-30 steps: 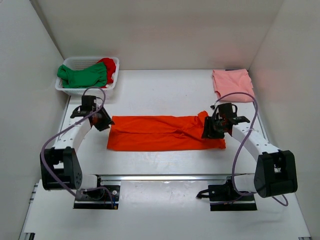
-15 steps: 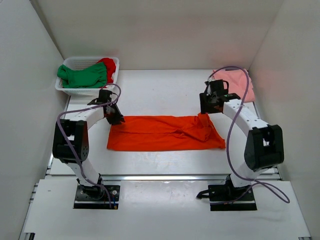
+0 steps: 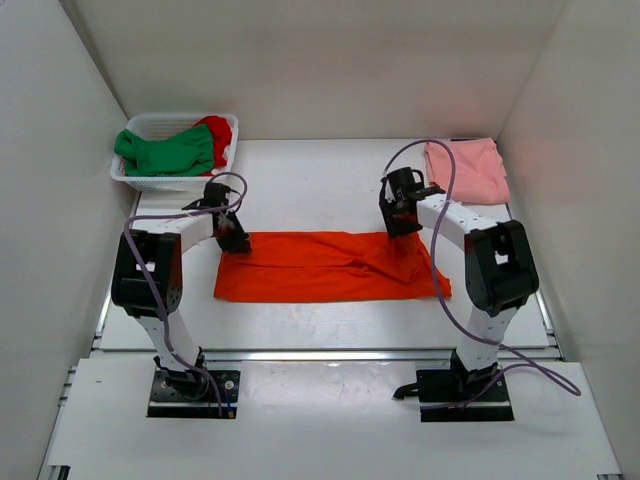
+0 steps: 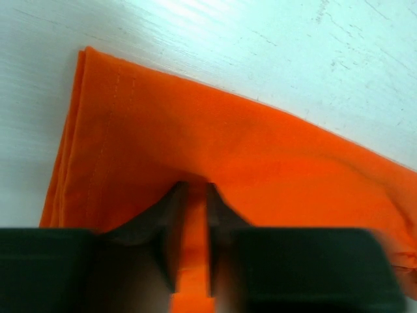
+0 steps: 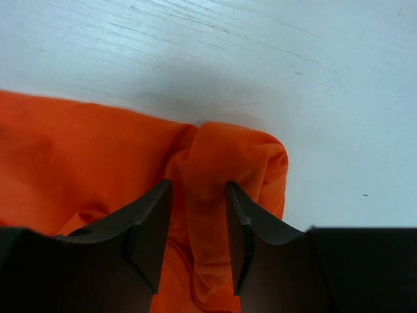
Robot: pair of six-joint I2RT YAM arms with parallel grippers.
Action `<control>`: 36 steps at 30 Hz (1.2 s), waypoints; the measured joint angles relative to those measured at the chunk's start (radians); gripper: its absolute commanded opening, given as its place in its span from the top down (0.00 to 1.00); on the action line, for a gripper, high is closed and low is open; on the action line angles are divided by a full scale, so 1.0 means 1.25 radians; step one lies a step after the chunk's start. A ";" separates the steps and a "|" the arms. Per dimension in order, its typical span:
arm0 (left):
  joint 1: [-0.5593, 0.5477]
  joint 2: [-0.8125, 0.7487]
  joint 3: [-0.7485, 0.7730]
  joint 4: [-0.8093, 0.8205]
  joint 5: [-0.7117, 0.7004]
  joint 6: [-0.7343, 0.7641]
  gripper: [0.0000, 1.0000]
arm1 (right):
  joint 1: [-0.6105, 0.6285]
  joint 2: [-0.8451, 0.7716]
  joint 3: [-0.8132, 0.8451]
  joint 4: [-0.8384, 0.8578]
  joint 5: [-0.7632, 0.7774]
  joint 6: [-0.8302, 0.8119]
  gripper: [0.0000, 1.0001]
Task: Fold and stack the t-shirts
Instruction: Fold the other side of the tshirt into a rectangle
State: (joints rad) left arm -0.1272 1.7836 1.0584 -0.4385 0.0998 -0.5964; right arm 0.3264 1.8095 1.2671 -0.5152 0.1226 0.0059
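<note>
Left tool (image 4: pixel 193 195) pinches the orange t-shirt (image 3: pixel 330 268) and right tool is closing over it, still open.

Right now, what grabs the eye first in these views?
The bright orange shirt lies folded into a long strip across the middle of the table. The left tool pinches its far left corner and the right tool is still open at its far right corner, where the cloth is bunched. A green shirt and a red shirt are heaped in the basket at far left, and a pink shirt lies at far right.
</note>
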 measured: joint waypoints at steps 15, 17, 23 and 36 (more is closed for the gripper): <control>0.022 0.001 -0.001 -0.012 -0.023 0.001 1.00 | -0.117 -0.019 -0.048 0.072 -0.102 0.099 1.00; 0.029 0.000 -0.001 -0.014 -0.024 0.001 1.00 | -0.161 -0.048 -0.072 0.086 -0.136 0.136 1.00; 0.056 -0.004 -0.004 -0.022 -0.027 0.001 1.00 | -0.217 -0.103 -0.134 0.121 -0.197 0.234 0.99; 0.069 -0.005 -0.004 -0.028 -0.032 0.007 1.00 | -0.229 -0.120 -0.150 0.137 -0.206 0.278 1.00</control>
State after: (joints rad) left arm -0.0406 1.7771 1.0538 -0.4736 0.0601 -0.5877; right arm 0.0402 1.6596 1.0794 -0.3443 -0.1349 0.3538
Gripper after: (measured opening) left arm 0.022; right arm 0.045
